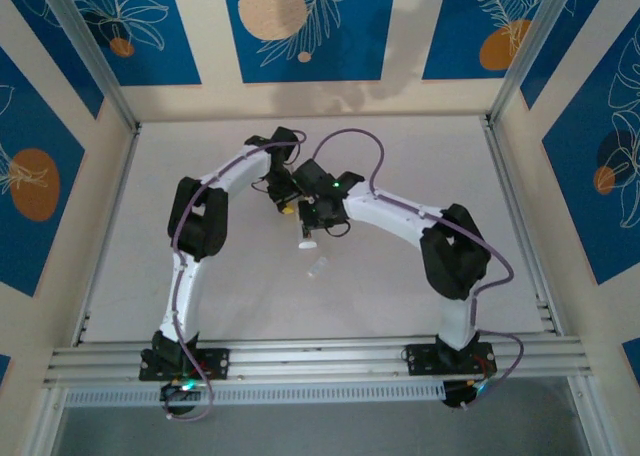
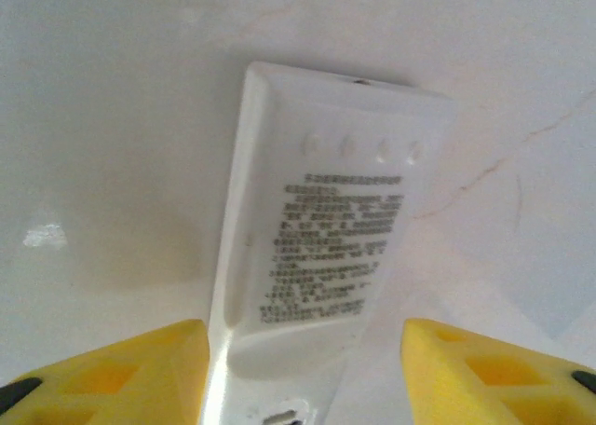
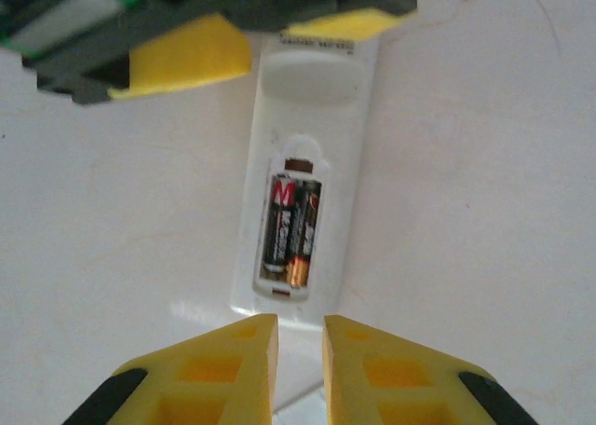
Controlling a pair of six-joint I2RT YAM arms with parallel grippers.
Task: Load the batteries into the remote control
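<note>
A remote control (image 3: 270, 136) lies flat on its face on a pale bench (image 3: 484, 211), about mid-bench where the two arms meet. Its battery compartment is uncovered. The batteries (image 3: 291, 229), two slim dark cells, sit side by side inside the compartment and look fully seated.

The left end effector (image 2: 303, 378) straddles the remote's labelled far end. Its yellow fingers are open, one close against the remote's edge and the other clearly apart, so it is not gripping. The right end effector (image 3: 300, 350) hovers just off the compartment end, fingers barely parted and holding nothing.

The loading step appears finished. In the overhead view a small white piece (image 1: 318, 267) lies on the bench just beside the remote. It may be the compartment cover, though it is too small to be sure. If so, the next move calls for picking it up and lining it up with the opening without nudging the remote.
</note>
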